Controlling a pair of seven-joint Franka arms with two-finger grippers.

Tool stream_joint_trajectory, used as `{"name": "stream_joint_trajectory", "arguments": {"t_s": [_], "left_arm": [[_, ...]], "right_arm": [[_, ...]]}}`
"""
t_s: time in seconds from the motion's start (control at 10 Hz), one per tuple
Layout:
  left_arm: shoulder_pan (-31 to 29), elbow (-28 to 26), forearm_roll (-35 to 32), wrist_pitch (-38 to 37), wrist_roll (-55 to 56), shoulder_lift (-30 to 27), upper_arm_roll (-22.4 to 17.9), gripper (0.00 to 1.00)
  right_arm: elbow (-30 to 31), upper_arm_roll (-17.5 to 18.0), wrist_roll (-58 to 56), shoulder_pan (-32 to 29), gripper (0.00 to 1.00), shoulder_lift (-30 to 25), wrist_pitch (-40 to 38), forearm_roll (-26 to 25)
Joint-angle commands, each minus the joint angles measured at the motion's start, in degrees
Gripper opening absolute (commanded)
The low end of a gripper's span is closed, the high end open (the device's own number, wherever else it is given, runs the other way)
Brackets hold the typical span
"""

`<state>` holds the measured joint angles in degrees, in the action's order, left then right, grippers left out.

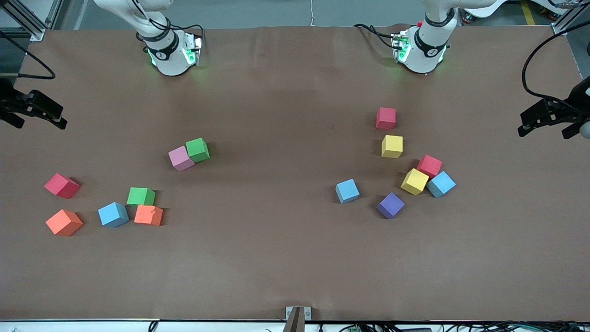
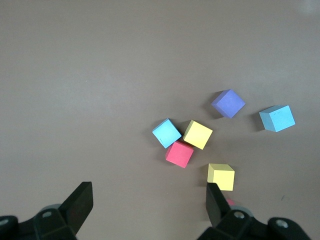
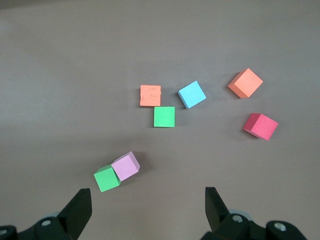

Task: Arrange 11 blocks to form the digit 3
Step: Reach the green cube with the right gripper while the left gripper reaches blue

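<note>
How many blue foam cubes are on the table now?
3. One blue foam cube lies beside the orange cube, one near the purple cube, one touching a yellow cube.

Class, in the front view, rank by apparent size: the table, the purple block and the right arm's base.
1. table, by far the largest.
2. right arm's base.
3. purple block, the smallest.
Both grippers are open and wait at the table's ends: left gripper, right gripper.

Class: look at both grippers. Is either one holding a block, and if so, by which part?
Neither holds anything. The left gripper and the right gripper are both open and empty above the table, and every block lies loose.
</note>
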<state>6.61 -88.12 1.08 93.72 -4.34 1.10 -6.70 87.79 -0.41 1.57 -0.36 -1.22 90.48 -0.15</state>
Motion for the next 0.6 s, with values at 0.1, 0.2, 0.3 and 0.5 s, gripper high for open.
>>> {"name": "stream_joint_trajectory", "arguments": {"t_s": [0.1,0.2,0.3,0.5], "left_arm": [[0.33,0.42,-0.64,-1.87,-1.73,-0.14,-0.06,1.00],[0.16,-1.59,-0.37,-1.88,-1.64,-0.39,0.02,1.00],[0.15,-2.57,0.32,-1.88,-1.12,-0.13,-0.15,1.00],[-0.20,-6.00,0.33,-1.09,9.01,2.57,-0.33,1.00]], "right_arm": [[0.80,0.41,-0.08,-0.17,1.00,-0.80,-0.21,0.68],[1.15,0.50,0.19,0.01,1.00,-0.71,-0.39,0.68],[3.07,0.67,0.71,0.27,1.00,-0.80,-1.08,0.77],[5.89,0.67,0.72,0.80,1.00,-0.71,0.21,0.94]]}}
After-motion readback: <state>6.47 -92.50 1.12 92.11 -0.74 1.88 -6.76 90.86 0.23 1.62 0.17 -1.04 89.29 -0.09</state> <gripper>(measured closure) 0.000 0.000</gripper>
